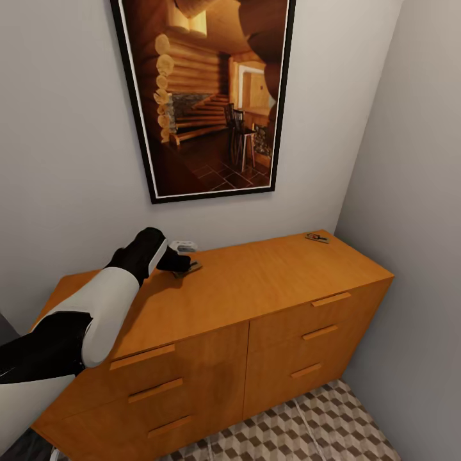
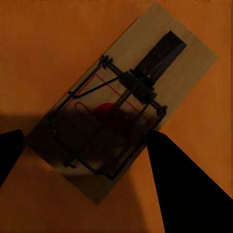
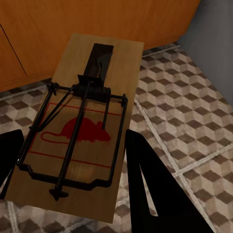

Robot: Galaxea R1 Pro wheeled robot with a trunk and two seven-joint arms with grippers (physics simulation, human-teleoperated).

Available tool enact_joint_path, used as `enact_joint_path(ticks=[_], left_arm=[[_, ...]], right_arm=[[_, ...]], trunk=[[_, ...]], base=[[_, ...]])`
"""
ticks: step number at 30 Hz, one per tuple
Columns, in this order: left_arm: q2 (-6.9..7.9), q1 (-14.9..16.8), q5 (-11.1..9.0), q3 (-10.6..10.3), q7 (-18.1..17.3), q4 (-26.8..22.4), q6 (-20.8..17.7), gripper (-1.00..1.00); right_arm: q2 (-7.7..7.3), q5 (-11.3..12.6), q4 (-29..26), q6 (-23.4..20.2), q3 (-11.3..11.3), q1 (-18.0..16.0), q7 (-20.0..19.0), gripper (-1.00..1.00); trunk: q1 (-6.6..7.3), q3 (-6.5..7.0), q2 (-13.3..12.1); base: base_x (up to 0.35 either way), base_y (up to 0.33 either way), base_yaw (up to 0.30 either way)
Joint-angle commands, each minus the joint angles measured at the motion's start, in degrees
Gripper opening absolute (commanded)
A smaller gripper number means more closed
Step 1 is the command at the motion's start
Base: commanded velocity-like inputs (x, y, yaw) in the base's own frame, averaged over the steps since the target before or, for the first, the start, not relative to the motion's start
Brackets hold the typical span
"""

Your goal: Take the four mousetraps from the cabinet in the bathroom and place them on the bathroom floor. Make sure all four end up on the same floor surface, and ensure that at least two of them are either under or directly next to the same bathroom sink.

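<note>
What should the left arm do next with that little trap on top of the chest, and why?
Probably close the left gripper on the mousetrap and lift. In the left wrist view its fingers sit on either side of the trap, which lies flat on the cabinet top, apparently not yet pinched. The right gripper seems to hold another trap already.

We are seeing our left arm (image 1: 96, 314) showing a smooth, rounded white shell between glossy black segments at the elbow and wrist. Our left gripper (image 1: 181, 263) is appearing matte black, and both wrist views are showing plain black, wedge-shaped fingers (image 3: 160, 189).
</note>
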State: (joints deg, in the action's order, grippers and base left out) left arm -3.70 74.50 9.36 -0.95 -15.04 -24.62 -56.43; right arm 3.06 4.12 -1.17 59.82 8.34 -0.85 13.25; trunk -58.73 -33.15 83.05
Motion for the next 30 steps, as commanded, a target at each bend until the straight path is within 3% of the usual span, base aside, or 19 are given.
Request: enact_joint_path(ticks=[1, 20, 30], left_arm=[[0.01, 0.03, 0.66, -0.06, -0.61, -0.1, -0.17, -1.0], [-0.81, 0.03, 0.63, -0.03, -0.52, -0.31, -0.41, -1.0], [-0.95, 0.03, 0.55, -0.02, -0.48, -3.8, -0.6, -1.0]], right_arm=[[-0.02, 0.63, 0.03, 0.18, 0.51, -0.03, -0.14, -1.0], [-0.03, 0.63, -0.03, 0.18, 0.54, -0.03, -0.15, -1.0], [-0.02, 0.63, -0.06, 0.18, 0.54, -0.03, -0.15, -1.0]], trunk=[[0.0, -0.06, 0.03], [0.0, -0.06, 0.03], [0.0, -0.06, 0.03]], base=[[0.0, 0.0, 0.0], [0.0, 0.0, 0.0], [0.0, 0.0, 0.0]])
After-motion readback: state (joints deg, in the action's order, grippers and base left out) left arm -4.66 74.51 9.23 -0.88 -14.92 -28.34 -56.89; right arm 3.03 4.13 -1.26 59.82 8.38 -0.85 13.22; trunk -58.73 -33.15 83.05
